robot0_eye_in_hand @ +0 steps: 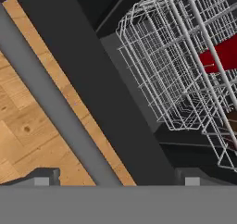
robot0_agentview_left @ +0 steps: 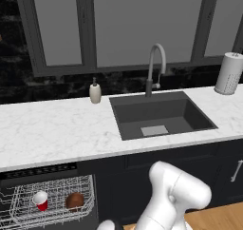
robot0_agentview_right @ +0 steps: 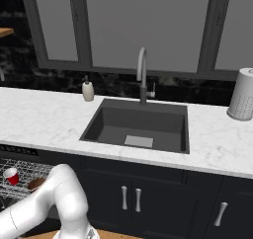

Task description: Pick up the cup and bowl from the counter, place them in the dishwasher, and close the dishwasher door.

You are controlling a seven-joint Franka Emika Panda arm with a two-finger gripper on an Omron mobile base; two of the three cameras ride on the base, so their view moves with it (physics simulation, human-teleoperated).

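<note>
Now, step: cup (robot0_agentview_left: 41, 200) and bowl (robot0_agentview_left: 74, 200) racked; dishwasher door (robot0_eye_in_hand: 99, 98) left.
Tool (robot0_eye_in_hand: 115, 180): spread wide, empty, straddling the handle (robot0_eye_in_hand: 51, 107).
Tip: lift evenly upward.

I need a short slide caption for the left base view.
Cup and bowl sit in the open dishwasher rack below the counter.

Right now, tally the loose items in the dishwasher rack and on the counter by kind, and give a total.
Red cup, in the rack: 1
Wooden bowl, in the rack: 1
Soap bottle, on the counter: 1
Paper towel roll, on the counter: 1
Total: 4
</note>
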